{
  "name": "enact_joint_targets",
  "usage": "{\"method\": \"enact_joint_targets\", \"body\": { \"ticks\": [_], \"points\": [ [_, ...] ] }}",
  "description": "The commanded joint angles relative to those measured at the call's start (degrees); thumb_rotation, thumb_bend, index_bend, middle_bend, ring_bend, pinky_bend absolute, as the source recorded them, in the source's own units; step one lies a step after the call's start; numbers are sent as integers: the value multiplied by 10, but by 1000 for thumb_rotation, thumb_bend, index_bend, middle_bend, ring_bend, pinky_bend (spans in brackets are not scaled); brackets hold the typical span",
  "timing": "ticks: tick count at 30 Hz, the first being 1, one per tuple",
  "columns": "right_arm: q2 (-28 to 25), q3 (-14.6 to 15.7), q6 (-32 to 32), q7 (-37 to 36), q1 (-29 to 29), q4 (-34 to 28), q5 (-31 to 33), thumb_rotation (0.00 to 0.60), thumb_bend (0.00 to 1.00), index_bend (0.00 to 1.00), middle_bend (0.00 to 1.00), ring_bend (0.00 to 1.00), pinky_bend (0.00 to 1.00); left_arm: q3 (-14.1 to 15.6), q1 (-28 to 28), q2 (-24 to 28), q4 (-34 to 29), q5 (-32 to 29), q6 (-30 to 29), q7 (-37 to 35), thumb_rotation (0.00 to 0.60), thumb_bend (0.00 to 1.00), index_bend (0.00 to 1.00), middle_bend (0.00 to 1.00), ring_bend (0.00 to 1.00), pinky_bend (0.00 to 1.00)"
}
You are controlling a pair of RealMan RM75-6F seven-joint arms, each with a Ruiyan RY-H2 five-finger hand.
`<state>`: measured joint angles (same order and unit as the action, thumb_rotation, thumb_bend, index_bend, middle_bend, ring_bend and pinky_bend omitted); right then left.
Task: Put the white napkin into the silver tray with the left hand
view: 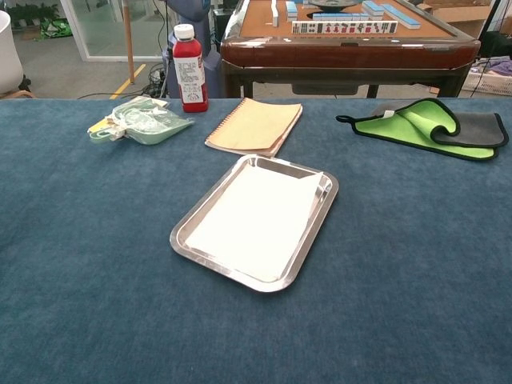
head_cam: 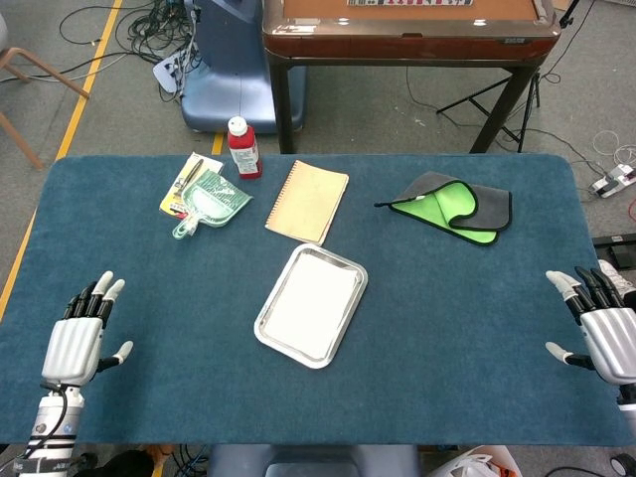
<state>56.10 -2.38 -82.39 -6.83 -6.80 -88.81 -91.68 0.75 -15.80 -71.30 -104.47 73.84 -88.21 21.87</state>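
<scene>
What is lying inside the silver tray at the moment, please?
The white napkin lies flat inside the silver tray, covering most of its floor. Whatever might be beneath the napkin cannot be seen.

head view high, looking down, chest view low, nearer, both sharing silver tray (head_cam: 344, 318) (view: 324, 210)

The napkin (view: 252, 216) lies in the tray (view: 318, 222), notebook (view: 256, 125) behind it.

tray (view: 186, 218): 1 | napkin (view: 254, 216): 1 | notebook (view: 256, 125): 1 | bottle (view: 190, 69): 1 | cloth (view: 428, 125): 1 | dustpan (view: 144, 123): 1 | hands (head_cam: 74, 342): 2
</scene>
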Motion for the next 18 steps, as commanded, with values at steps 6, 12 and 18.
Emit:
{"method": "enact_joint_targets", "body": {
  "ticks": [6,12,18],
  "points": [
    [12,3,-9,3,-4,6,-13,600,95,74,166,0,51,13,32,10,-20,40,-23,1,600,188,54,16,0,104],
    [11,4,-15,8,-3,2,-15,600,82,74,166,0,51,14,44,12,-27,61,-27,6,600,189,54,16,0,104],
    [12,5,-19,15,0,0,-11,600,76,74,166,0,51,11,54,10,-27,71,-25,12,600,189,54,16,0,104]
  ]
}}
